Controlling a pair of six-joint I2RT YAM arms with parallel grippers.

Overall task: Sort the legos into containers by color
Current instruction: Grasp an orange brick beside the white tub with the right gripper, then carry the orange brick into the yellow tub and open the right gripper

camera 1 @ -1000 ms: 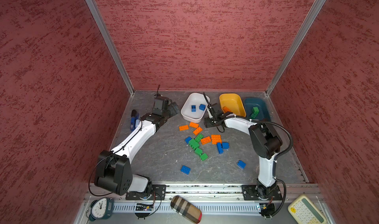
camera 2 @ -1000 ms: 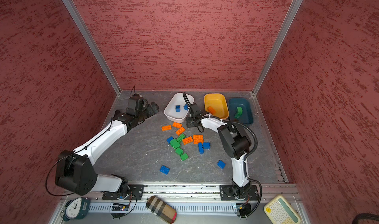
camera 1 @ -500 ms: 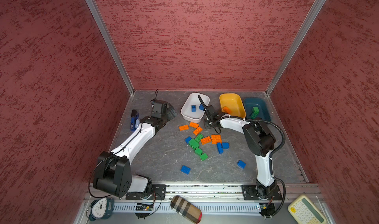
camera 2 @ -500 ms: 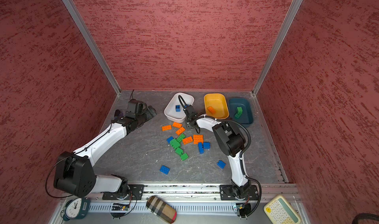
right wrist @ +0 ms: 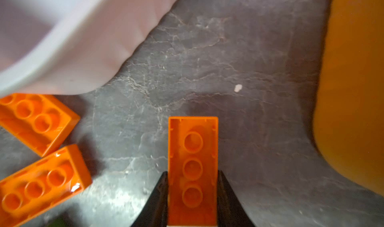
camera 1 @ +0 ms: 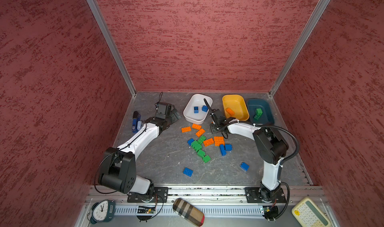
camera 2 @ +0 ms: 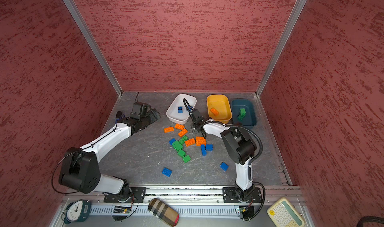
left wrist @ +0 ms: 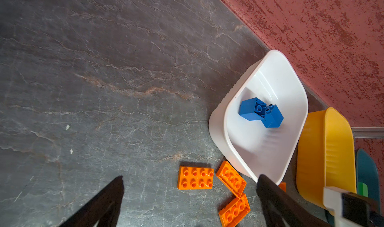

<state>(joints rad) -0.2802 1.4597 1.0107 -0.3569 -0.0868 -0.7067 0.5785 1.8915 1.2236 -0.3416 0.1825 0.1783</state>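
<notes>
Right gripper (right wrist: pixel 192 174) clamped on oblong orange plastic brick (right wrist: pixel 193 149), hollow underside facing the wrist camera. Left gripper (left wrist: pixel 190 177) spread wide above grey stone-look floor (left wrist: pixel 104 70).

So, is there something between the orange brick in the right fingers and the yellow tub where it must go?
Nothing visible. In the right wrist view, only bare floor lies between the orange brick, clasped by the right fingers, and the yellow tub. The white tub is on the opposite side.
</notes>
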